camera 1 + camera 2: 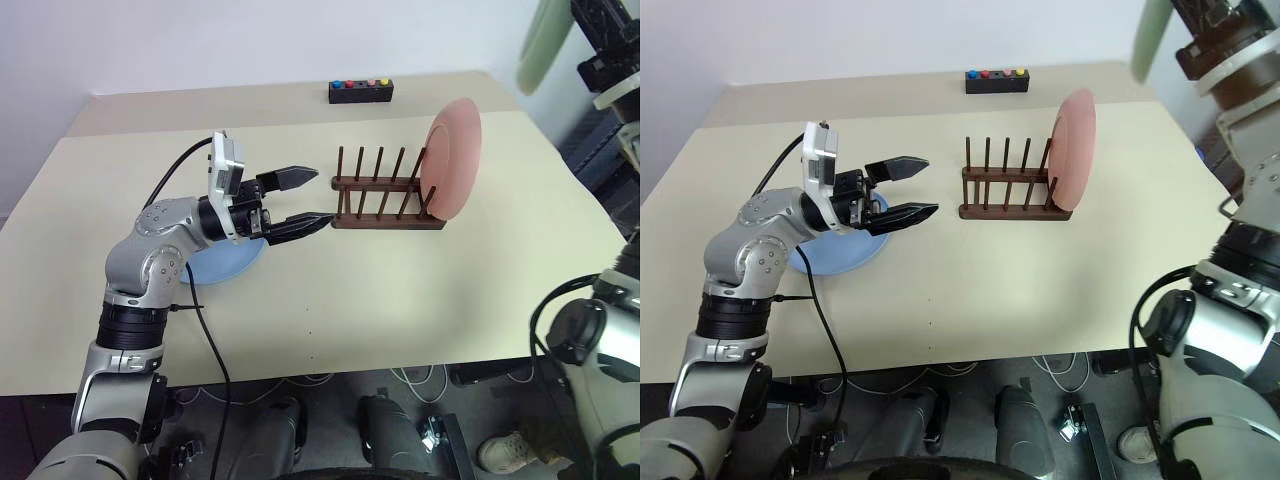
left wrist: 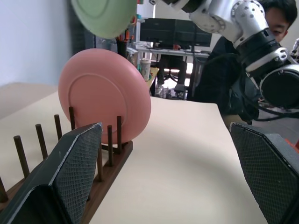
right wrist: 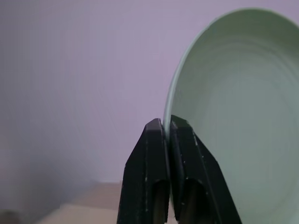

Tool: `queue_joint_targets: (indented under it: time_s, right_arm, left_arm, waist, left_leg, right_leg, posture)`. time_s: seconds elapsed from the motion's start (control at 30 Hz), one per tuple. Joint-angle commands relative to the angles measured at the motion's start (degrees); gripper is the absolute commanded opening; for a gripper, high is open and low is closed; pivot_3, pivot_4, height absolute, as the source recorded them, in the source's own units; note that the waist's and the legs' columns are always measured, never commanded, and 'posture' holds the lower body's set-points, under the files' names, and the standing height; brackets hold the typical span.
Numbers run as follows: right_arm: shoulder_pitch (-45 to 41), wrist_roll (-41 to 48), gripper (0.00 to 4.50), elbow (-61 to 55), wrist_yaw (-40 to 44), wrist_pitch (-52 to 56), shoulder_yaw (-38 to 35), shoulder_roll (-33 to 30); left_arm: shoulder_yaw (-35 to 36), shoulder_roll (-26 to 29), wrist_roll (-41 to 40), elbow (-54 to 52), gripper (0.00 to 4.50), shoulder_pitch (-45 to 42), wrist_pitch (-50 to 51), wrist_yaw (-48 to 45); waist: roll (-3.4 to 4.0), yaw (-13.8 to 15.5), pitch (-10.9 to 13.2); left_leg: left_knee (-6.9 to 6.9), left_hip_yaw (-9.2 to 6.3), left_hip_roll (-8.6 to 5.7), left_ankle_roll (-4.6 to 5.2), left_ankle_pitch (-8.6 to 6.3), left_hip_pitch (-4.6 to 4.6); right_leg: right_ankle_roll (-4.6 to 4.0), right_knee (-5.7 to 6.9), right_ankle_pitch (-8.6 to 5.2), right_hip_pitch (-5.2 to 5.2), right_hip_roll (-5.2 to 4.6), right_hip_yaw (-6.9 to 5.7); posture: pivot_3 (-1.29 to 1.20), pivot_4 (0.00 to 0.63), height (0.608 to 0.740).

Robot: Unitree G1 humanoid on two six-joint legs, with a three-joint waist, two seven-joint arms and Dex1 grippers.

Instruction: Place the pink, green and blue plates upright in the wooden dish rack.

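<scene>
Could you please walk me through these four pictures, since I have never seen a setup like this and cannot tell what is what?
This is a humanoid robot with two arms, each ending in a two-fingered black gripper. Two pictures come from cameras on its head, looking down over a beige table. The other two come from cameras on its wrists, looking along the fingers.

On the table stands a wooden dish rack with the pink plate already upright at its right end. The blue plate lies flat near the left arm. A black box with coloured buttons sits at the far edge.

The left gripper hangs open and empty beside the rack. The right gripper is raised, pinching the rim of the green plate. A person shows in the background of the left wrist picture.
</scene>
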Motion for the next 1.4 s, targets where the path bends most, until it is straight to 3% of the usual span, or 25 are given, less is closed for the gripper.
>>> queue_joint_targets:
  time_s: [0.03, 0.2, 0.33, 0.73, 1.4]
  right_arm:
    - [-2.26, 10.56, 0.03, -5.71, -3.87, 3.32, -2.66, 1.57]
    - [1.53, 21.15, 0.03, -6.39, -3.09, 10.0, -0.24, 3.14]
    - [5.25, 22.66, 0.03, -5.83, -3.59, 11.83, 3.41, 5.2]
    - [8.75, 13.14, 0.03, -3.35, -0.59, 6.39, 10.14, 7.69]
    - [13.23, 5.3, 0.03, -2.14, 3.47, 4.79, 11.03, 6.41]
  left_arm:
    - [2.58, 1.15, -1.68, -1.64, 4.5, 0.75, 0.47, -0.06]
    - [4.0, 3.65, -1.82, -1.28, 4.5, 1.97, 0.94, -1.21]
    - [4.03, 6.25, -0.71, -0.66, 4.5, 2.9, 0.16, -3.03]
    - [4.21, 7.04, -0.86, -2.64, 4.5, 4.36, -0.31, -2.34]
    - [3.13, 7.31, 0.0, -2.91, 4.5, 2.87, -0.35, -2.4]
  waist:
    - [0.0, -0.04, 0.0]
    - [0.0, -0.15, 0.0]
    - [0.0, -0.24, 0.0]
    - [0.01, -0.15, 0.0]
    - [0.01, -0.16, 0.0]
  left_leg:
    - [-0.01, 0.0, 0.0, 0.0, 0.0, 0.0]
    - [-0.02, 0.0, 0.03, 0.0, 0.0, 0.0]
    - [-0.02, 0.02, 0.03, 0.01, 0.0, 0.0]
    - [-0.02, 0.02, 0.01, 0.01, 0.0, -0.02]
    - [-0.02, 0.02, 0.02, 0.0, 0.0, -0.02]
  right_leg:
    - [0.0, 0.0, 0.0, -0.01, -0.01, 0.0]
    - [-0.01, 0.01, 0.0, -0.03, -0.02, 0.0]
    - [-0.01, 0.02, 0.0, -0.03, -0.02, 0.01]
    - [-0.01, 0.05, 0.0, -0.08, 0.01, 0.01]
    - [-0.01, 0.05, 0.0, -0.08, 0.02, 0.01]
  posture:
    - [0.0, 0.15, 0.74]
    - [0.0, 0.15, 0.74]
    - [0.0, 0.15, 0.74]
    - [0.0, 0.15, 0.74]
    - [0.0, 0.15, 0.74]
